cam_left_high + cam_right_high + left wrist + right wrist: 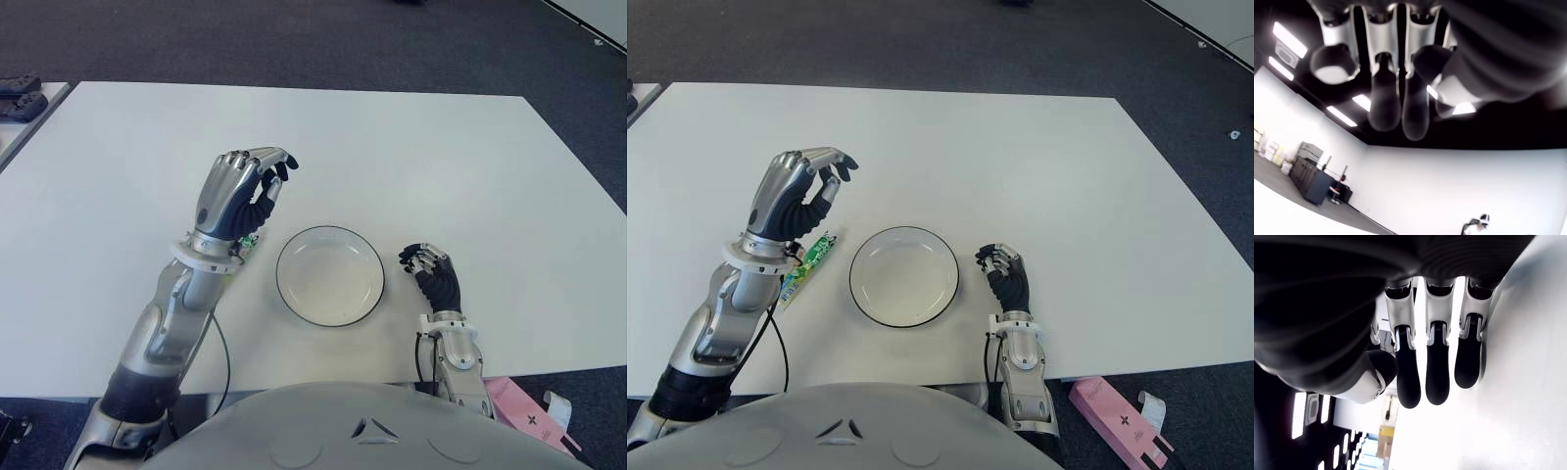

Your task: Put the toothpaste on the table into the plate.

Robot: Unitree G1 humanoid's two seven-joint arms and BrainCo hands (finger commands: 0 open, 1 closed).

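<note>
Right eye view shows the toothpaste best. It is a small green tube lying flat on the white table, just left of the plate and not in it. The left wrist hides part of it. The tube looks light and a bit squishy, and it may be slippery, so I think it is best to pinch it gently by its long sides near the middle.

The left hand is up in the air above the tube, fingers bent and thumb close to them, and it holds nothing. The right hand shows just right of the plate, fingers loosely curled, and it holds nothing too.
</note>
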